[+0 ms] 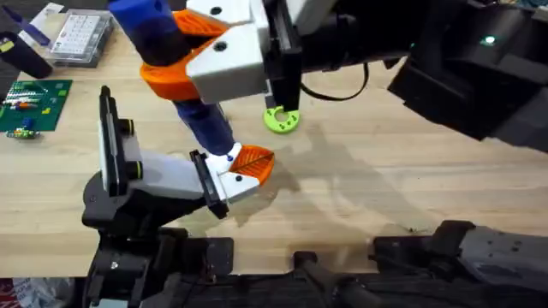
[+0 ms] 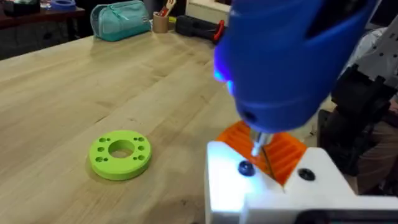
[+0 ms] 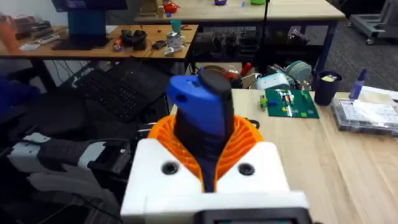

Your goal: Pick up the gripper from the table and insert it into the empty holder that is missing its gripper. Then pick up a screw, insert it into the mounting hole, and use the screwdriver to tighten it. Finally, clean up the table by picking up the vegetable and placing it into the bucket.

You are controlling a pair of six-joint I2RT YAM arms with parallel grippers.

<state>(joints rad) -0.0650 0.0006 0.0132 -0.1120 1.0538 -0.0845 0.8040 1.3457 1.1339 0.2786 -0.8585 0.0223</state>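
Note:
The blue screwdriver [image 1: 205, 120] slants down over the table, and my right gripper [image 1: 184, 51] is shut on its body, orange pads on both sides [image 3: 205, 168]. Its lit bit [image 2: 256, 148] comes down on the white holder [image 1: 231, 181] at the end of my left arm. The orange ribbed gripper [image 1: 254, 160] sits in that holder, fin pointing away from the arm. Up close, the bit meets the holder's [image 2: 230, 186] top edge right beside the orange gripper [image 2: 283, 149], between two dark holes. Any screw under the bit is hidden. The vegetable is out of view; the dark bucket is at the far left.
A lime-green ring with holes [image 1: 281, 120] lies on the wood just beyond the holder. A green circuit board [image 1: 30, 103] and a clear parts box [image 1: 81, 34] sit at the far left. Bare wood stretches to the right of the holder.

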